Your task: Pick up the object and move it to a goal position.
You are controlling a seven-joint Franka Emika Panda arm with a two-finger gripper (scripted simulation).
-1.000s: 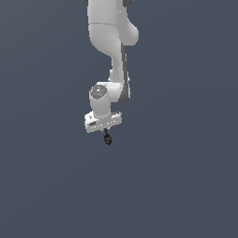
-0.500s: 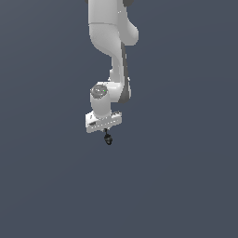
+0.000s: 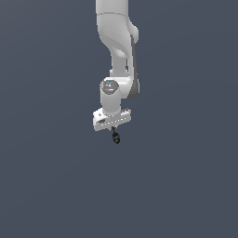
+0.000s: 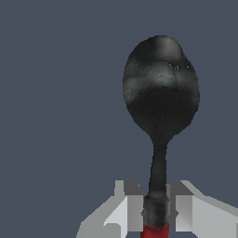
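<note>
Hand [image 3: 113,128] clamped on the object [image 3: 116,137], shifted a bit to the right in the exterior view since the earlier frame.

You've got one arm [image 3: 118,51] in frame, carrying one gripper [image 3: 113,128] with two fingers [image 4: 130,211]. One object [image 4: 160,100] total: a single black rounded blob on one thin stem with one red tip, sitting between those two fingers, just below the gripper in the exterior view. One plain grey backdrop [image 3: 46,176] behind the arm.
</note>
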